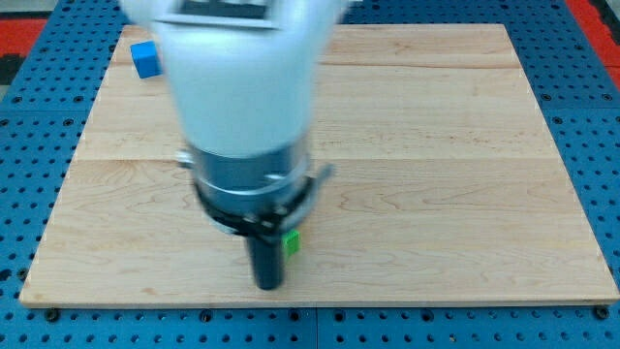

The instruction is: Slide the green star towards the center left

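Resting on the wooden surface [465, 145], my tip [268, 285] sits low in the view, toward the view's bottom and a little left of the middle. There is no pincer on this arm, so nothing is clenched or grasped; the arm ends in a straight dark rod [266, 257] and only its lower end meets the board.

Just beside the rod, on the view's right of it, a small patch of bright green shows: this is the green block [292, 241]. Most of it is hidden behind the rod, so its star shape cannot be made out from here. It appears to touch the rod or lie right against it, a little above my tip; whether there is a gap I cannot tell.

Above the green block, the arm's body fills the view: a dark grey ring [254, 184] with the blurred white housing [242, 78] over it, reaching up past the view's top.

Well apart from the green block, far toward the view's top left, a blue cube [146, 59] sits near the corner of the surface.

Around the surface lies a blue perforated base [29, 145].
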